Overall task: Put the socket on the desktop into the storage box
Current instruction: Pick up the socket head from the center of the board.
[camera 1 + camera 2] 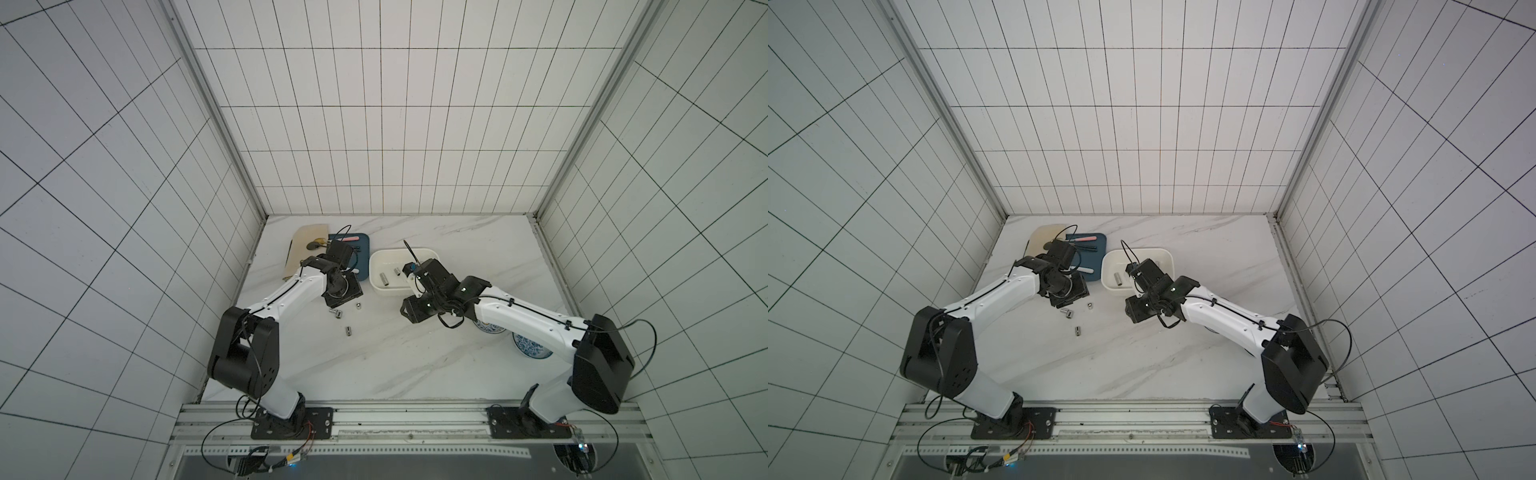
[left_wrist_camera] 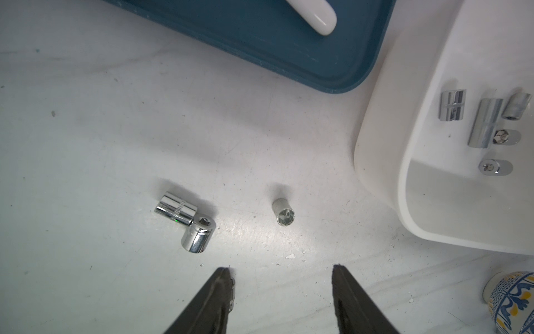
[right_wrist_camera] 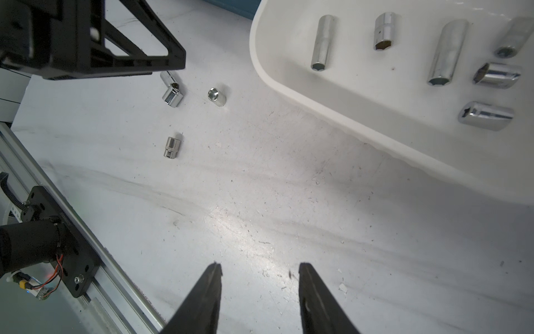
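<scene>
Just ahead of L hand [image 2: 282, 270]: socket [image 2: 283, 212]

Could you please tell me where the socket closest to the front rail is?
In both top views that socket lies alone on the desktop, left of centre, just nearer the rail than the two touching sockets.

ok so the storage box [image 1: 372, 270] sits toward the back of the desktop [image 1: 395, 357], with the tray [image 1: 362, 257] just beside it on its left. several sockets [image 3: 322, 43] lie in the box. in front of the tray there's a touching pair [image 2: 187, 219], a third socket [image 2: 283, 212] near on their right, a fourth socket [image 3: 170, 147] further forward and apart, and plates [image 1: 532, 351] front-right of the box
</scene>
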Tool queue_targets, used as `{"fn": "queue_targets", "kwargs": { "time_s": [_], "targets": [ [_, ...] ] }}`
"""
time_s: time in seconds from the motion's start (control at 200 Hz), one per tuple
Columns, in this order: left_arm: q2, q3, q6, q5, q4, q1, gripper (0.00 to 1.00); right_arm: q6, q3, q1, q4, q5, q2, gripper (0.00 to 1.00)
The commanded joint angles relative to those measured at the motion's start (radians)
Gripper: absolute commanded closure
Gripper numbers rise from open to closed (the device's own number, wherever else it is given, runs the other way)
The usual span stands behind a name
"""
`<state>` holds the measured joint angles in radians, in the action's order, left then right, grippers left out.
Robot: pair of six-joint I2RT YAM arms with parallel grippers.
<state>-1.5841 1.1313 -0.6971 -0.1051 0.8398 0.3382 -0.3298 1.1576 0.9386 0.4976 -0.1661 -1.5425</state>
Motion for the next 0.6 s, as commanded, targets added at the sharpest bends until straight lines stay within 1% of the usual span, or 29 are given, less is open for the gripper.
{"fn": "queue_targets", "kwargs": {
  "time_s": [0.0,0.535,0.595],
  "targets": [
    [0.003,-0.014,0.013,-0.001,-0.03,-0.005,0.41,0.004,0.053,0.013,-0.012,-0.004,-0.006,0.53],
    [-0.055,-0.014,0.012,0.004,-0.051,-0.005,0.43,-0.013,0.021,0.023,-0.05,-0.015,-0.011,0.53],
    [-0.066,-0.008,0.014,0.009,-0.046,-0.005,0.45,-0.014,0.021,0.026,-0.053,-0.016,-0.011,0.54]
  ]
}}
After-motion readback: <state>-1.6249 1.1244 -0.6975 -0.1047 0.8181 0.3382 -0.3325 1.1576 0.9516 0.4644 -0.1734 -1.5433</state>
